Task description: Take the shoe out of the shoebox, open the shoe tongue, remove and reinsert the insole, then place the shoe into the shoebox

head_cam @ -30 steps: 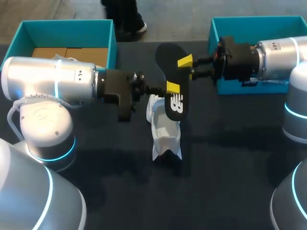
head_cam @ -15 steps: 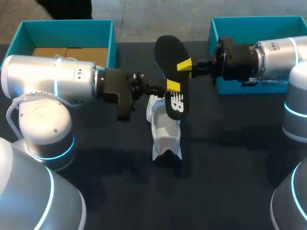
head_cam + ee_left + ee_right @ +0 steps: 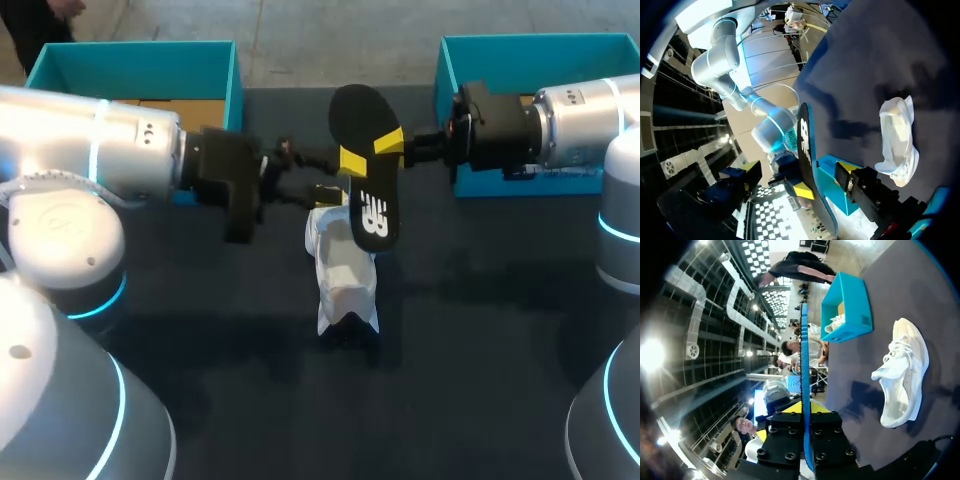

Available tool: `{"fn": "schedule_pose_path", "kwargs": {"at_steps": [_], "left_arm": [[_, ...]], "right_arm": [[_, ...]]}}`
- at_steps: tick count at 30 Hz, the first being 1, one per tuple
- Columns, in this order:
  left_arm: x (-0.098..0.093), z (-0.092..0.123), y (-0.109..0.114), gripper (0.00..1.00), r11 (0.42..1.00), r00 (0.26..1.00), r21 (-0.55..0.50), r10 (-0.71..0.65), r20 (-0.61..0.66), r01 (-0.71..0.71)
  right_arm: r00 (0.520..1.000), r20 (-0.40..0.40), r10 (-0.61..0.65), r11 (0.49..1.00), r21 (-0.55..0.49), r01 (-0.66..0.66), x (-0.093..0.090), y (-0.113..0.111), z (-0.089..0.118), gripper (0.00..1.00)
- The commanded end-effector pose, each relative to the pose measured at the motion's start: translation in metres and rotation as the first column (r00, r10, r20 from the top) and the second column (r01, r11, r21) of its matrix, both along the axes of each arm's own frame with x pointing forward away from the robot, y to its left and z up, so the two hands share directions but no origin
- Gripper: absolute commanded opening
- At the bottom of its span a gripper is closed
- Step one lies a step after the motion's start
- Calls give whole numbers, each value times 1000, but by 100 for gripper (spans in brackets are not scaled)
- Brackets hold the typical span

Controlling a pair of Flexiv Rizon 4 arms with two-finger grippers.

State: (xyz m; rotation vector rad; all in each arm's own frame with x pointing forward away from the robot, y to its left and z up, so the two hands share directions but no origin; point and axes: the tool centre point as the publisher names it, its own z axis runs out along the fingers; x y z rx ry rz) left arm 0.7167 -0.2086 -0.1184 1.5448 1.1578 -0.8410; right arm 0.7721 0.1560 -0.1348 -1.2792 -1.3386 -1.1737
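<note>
Vs 0.5 s ago: left gripper (image 3: pixel 340 176) has pulled back toward its own side & risen, so its yellow tip now sits higher against the insole (image 3: pixel 372 215). Insole & right gripper (image 3: pixel 392 148) have barely shifted.

R fingers are clenched on the insole's edge and hold it upright, off the table (image 3: pixel 480 340). L fingers are spread, one each side of the insole. In L wrist view neither touches it.

Shoe (image 3: pixel 345 275) lies on the table just below the insole, between & well apart from left teal box (image 3: pixel 236 80) and right teal box (image 3: pixel 441 70). Bare table on shoe's near side & both flanks. Right gripper is near right teal box's wall.
</note>
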Motion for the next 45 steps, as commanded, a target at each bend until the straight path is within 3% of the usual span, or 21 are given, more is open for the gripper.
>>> {"fn": "schedule_pose_path", "kwargs": {"at_steps": [1, 18, 27, 38, 45], "left_arm": [[-1, 16, 19, 100, 992, 999, 127, -15, -34, 19], [7, 40, 31, 100, 893, 973, 450, 107, -203, -4], [18, 47, 38, 100, 759, 950, 650, 170, -261, 43], [27, 56, 41, 100, 623, 947, 773, 166, -275, 115], [42, 57, 38, 100, 554, 959, 828, 177, -219, 87]], "right_arm": [[1000, -8, -3, 1000, -21, 3, 2, 0, -4, 0], [1000, -28, -7, 997, -82, 5, -3, 3, -19, 0], [999, -28, -27, 997, -68, 25, -5, 5, -23, 0], [1000, -25, -16, 998, -55, 15, -3, 8, -24, 0], [1000, -25, -10, 999, -50, 9, -1, 10, -26, 0]]}}
